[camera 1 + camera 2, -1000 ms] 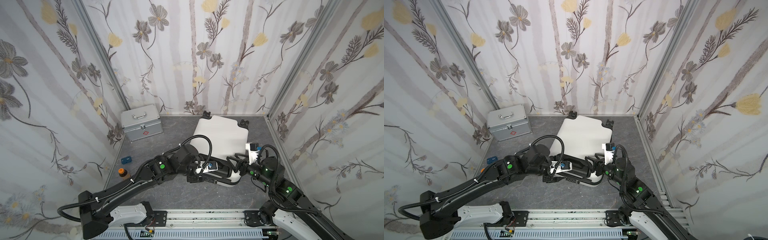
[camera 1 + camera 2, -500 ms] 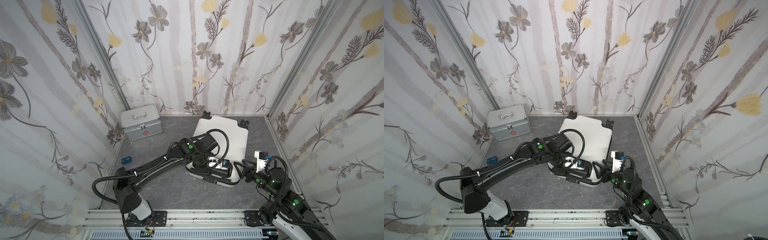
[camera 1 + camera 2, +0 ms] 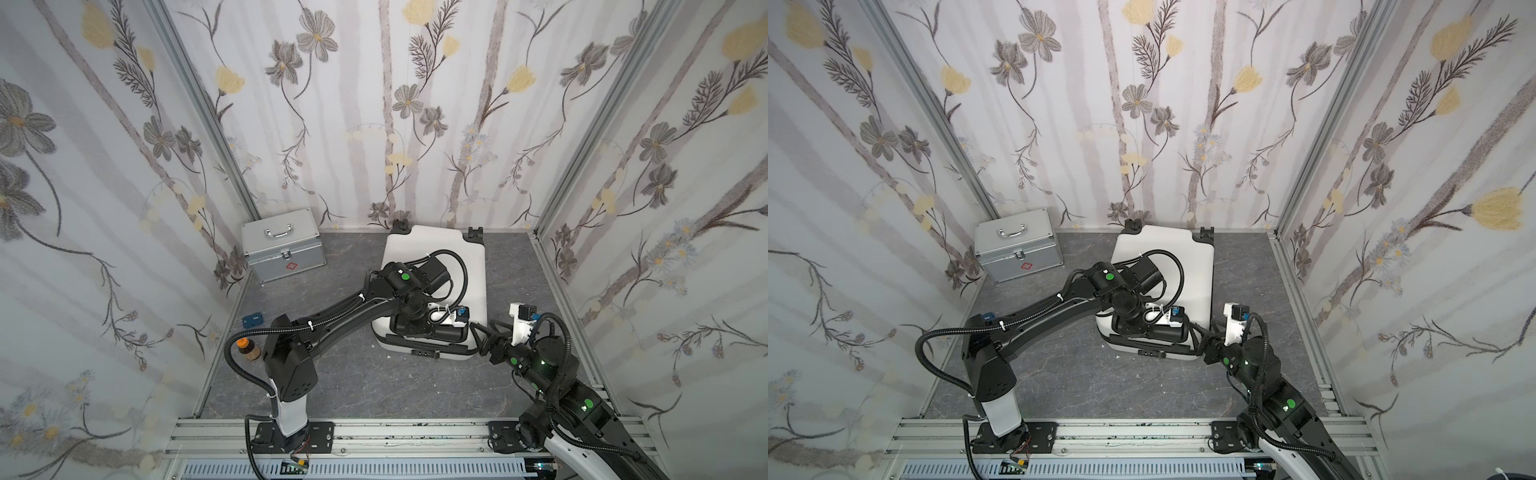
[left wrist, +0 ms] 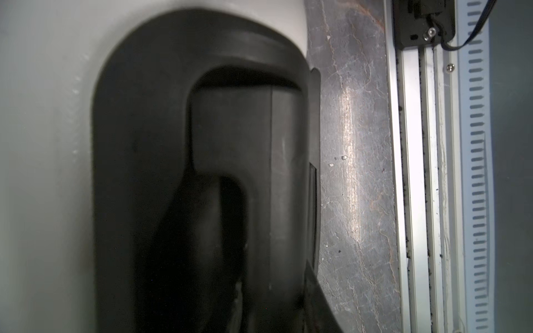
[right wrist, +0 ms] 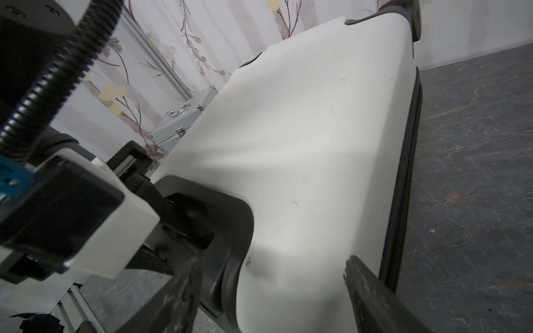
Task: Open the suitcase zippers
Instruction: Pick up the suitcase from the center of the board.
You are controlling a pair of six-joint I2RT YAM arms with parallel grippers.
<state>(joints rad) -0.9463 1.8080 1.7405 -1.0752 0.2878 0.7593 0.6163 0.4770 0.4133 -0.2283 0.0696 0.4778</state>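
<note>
The white suitcase (image 3: 436, 249) (image 3: 1196, 266) lies flat on the grey floor, wheels toward the back wall. My left gripper (image 3: 430, 330) (image 3: 1144, 328) reaches down into its black recessed handle panel (image 4: 138, 144). One finger (image 4: 202, 245) sits in the recess and the other on the outer side, shut on the handle bar (image 4: 245, 144). My right gripper (image 3: 484, 336) (image 3: 1204, 332) (image 5: 272, 268) stands open at the suitcase's near right corner, its jaws either side of the white shell (image 5: 302, 129). The black zipper band (image 5: 403, 187) runs along the side seam.
A silver aluminium case (image 3: 282, 249) with a red cross stands at the back left. A small blue item (image 3: 252, 319) and an orange-capped bottle (image 3: 248, 349) sit by the left wall. A metal rail (image 3: 374, 432) edges the front. Papered walls close three sides.
My left arm has swung over the suitcase and its gripper has dropped into the handle recess, jaws narrowing onto the handle. My right gripper drew back toward the near right corner, staying open.
</note>
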